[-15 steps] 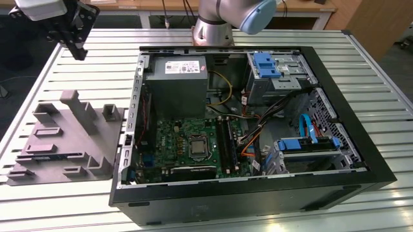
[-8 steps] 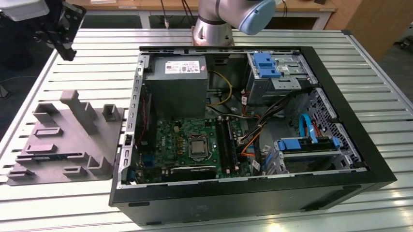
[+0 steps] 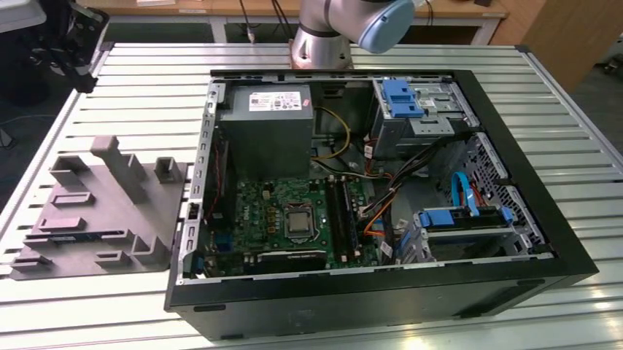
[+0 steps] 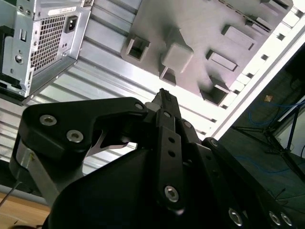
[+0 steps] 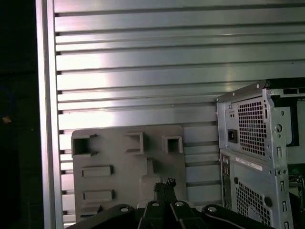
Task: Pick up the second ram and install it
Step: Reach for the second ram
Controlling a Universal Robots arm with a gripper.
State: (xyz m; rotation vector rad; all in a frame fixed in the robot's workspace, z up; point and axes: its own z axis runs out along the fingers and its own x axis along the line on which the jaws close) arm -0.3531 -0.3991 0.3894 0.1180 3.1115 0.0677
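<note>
Low on the exterior view's left, a grey holder tray lies on the slatted metal table beside the open computer case. A slim dark blue strip, apparently the second ram, lies flat in one of the tray's slots. To the right, the green motherboard sits below the power supply. In both wrist views the gripper hangs over the tray, fingers pressed together around nothing.
</note>
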